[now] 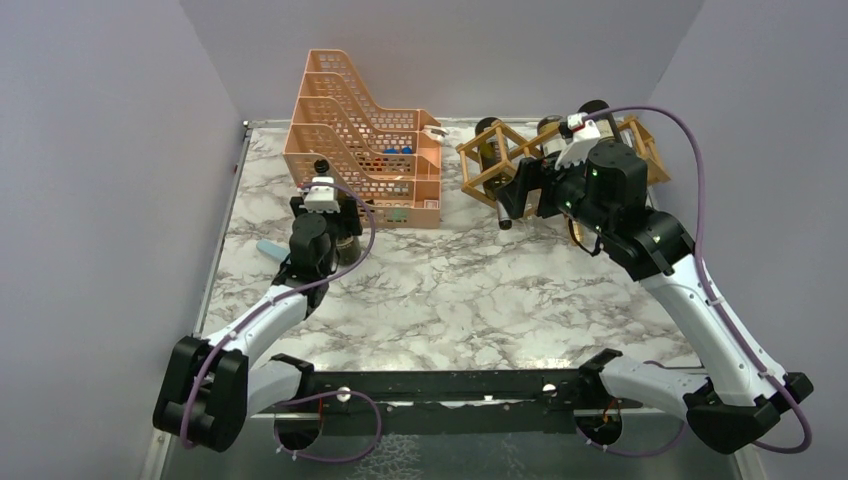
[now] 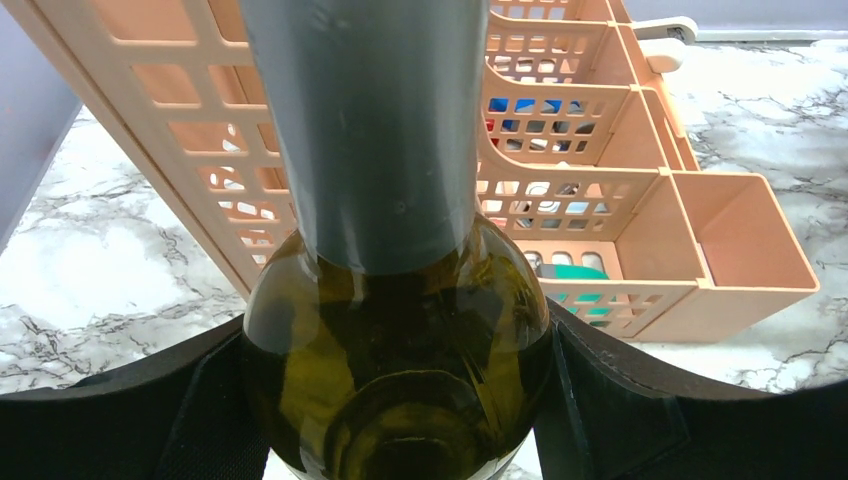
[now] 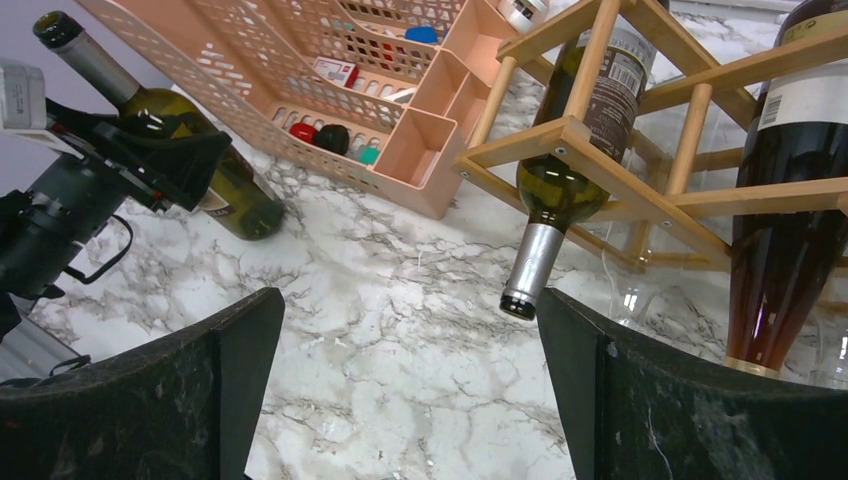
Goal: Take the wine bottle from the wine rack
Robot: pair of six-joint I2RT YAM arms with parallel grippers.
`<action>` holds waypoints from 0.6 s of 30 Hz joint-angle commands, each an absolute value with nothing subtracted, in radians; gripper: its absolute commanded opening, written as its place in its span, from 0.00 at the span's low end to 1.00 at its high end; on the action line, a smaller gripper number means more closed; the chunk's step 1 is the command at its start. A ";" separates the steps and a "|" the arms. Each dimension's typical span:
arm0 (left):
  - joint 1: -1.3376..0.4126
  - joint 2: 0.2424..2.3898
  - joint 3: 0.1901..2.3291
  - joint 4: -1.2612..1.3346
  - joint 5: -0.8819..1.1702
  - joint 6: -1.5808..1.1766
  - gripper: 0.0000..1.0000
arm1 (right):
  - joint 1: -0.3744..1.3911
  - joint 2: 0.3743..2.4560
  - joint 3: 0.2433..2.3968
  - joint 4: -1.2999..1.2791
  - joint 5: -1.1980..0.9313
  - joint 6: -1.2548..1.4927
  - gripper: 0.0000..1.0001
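The left tool (image 2: 400, 400) is clamped on a green bottle (image 2: 380, 130) at its shoulder. The bottle is off the rack, base on the table (image 3: 400, 400), with the orange tray (image 2: 740, 230) just beyond. The right tool (image 3: 410, 310) stands wide apart, gripping nothing. Ahead of it the rack (image 3: 560, 135) holds a second bottle (image 3: 550, 190), neck angled down toward the tool, and a dark bottle (image 3: 790, 230) to its right.

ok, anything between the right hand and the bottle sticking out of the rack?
Nothing visible. The open right hand faces the bottle, whose neck pokes clear of the rack toward it; the wood only crosses the bottle's body.
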State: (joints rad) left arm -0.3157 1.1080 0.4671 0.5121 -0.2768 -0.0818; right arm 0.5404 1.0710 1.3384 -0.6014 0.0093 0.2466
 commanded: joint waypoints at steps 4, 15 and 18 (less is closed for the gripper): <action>-0.311 1.121 0.482 0.708 -0.228 -0.034 0.50 | 0.545 1.027 1.304 -0.588 0.012 0.275 1.00; -0.312 1.202 0.403 0.880 -0.217 -0.034 0.52 | 0.544 0.943 1.174 -0.544 -0.025 0.308 1.00; -0.313 1.212 0.385 0.902 -0.218 -0.042 0.53 | 0.545 0.922 1.146 -0.535 -0.039 0.321 1.00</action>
State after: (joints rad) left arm -0.3153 1.2053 0.4011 0.7403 -0.2432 -0.0376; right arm 0.5404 0.9554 1.1763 -0.5838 -0.0025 0.2935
